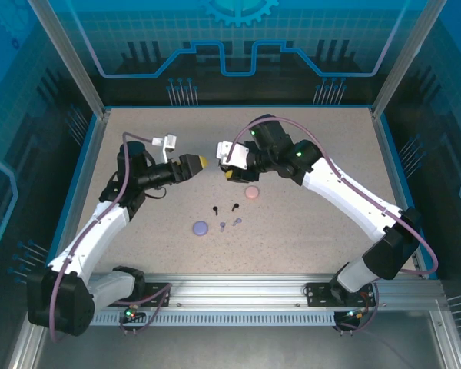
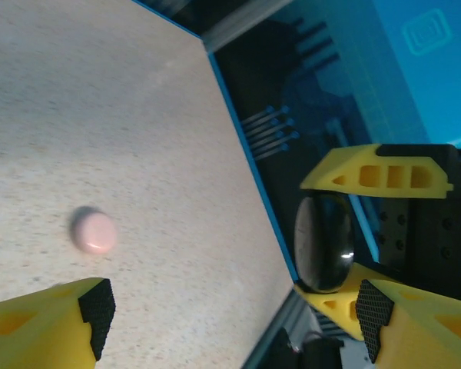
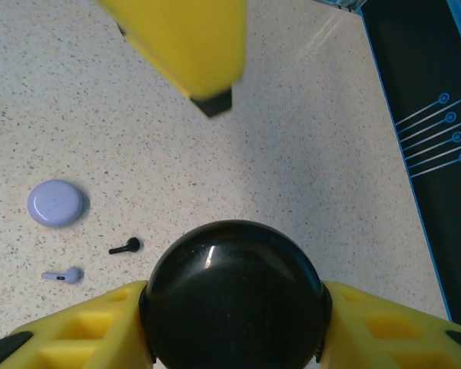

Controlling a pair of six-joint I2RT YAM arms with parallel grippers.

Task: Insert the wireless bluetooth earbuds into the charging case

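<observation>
Black charging case (image 3: 234, 296) sits clamped in the right claw (image 1: 229, 171), raised off the tabletop (image 1: 330, 131). Left claw (image 1: 202, 162) faces it, jaws wide with nothing between. Black earbuds (image 1: 215, 208) and lavender earbuds (image 1: 237, 221) lie mid-tabletop (just beside the lavender case (image 1: 200, 227), near the pink case (image 1: 251, 192)), well apart from the blue rim (image 1: 238, 107).

left tool (image 2: 234, 323) open, right tool (image 3: 234, 330) gripping, tips seemingly close
</observation>
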